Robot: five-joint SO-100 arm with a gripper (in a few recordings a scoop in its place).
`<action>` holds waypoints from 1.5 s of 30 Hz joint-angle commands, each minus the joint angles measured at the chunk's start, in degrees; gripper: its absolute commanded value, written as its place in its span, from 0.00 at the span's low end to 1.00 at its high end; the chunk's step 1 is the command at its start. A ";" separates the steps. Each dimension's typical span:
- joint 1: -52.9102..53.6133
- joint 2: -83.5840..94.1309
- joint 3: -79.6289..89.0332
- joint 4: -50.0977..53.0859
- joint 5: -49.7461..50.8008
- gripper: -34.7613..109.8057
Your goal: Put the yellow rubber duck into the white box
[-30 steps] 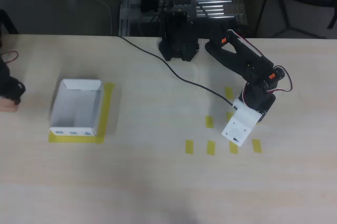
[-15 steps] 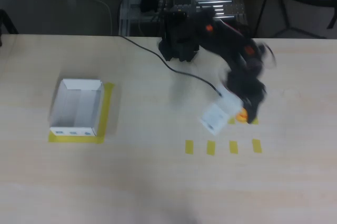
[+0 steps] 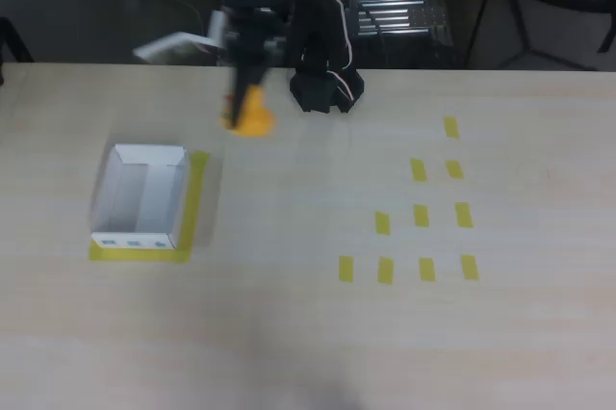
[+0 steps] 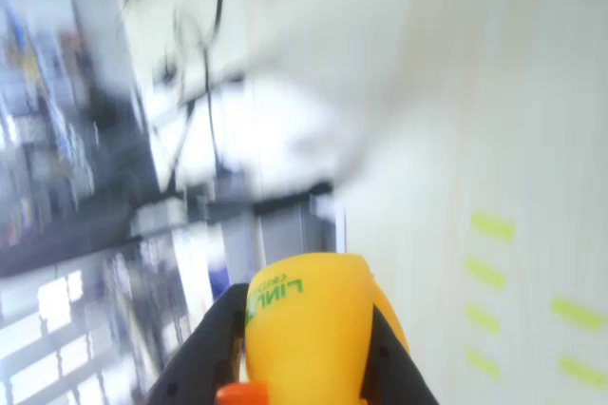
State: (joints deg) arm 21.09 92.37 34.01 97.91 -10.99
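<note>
A: Swung clear across, hasn't it? Half a second back the arm was over the yellow tape rectangles (image 3: 421, 215) on the right of the overhead view, with the yellow rubber duck (image 3: 254, 114) just off the table (image 3: 308, 333). Now the whole arm has turned to the left and the duck hangs near the table's far edge, beside the black base (image 3: 327, 92).

B: And the duck came along, so the grasp held through the swing. In the wrist view the hand (image 4: 304, 348) is clamped on it, a dark finger pressed to each flank of the yellow body.

A: Then the pickup is done, I'd judge, and this is the carry. The white box (image 3: 141, 196) sits on its yellow tape outline, lower and further left in the overhead view, with nothing inside that I can see.

B: Duck and box are well apart, so the arm would have to reach further left and forward before letting go.

A: What can't you make out?

B: Plenty. Both views are smeared by motion. In the overhead view the hand is a dark blur above the duck, and I can't tell how high it is over the table. The wrist view cuts off the duck's lower part, and the box isn't distinguishable in that blur.
</note>
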 commanded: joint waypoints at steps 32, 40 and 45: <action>30.67 -31.73 22.06 -34.19 -21.62 0.24; 30.23 -29.88 30.50 -37.62 -25.93 0.24; 29.71 -28.83 32.96 -38.32 -27.33 0.29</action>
State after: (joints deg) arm 50.71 58.54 65.65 60.73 -36.39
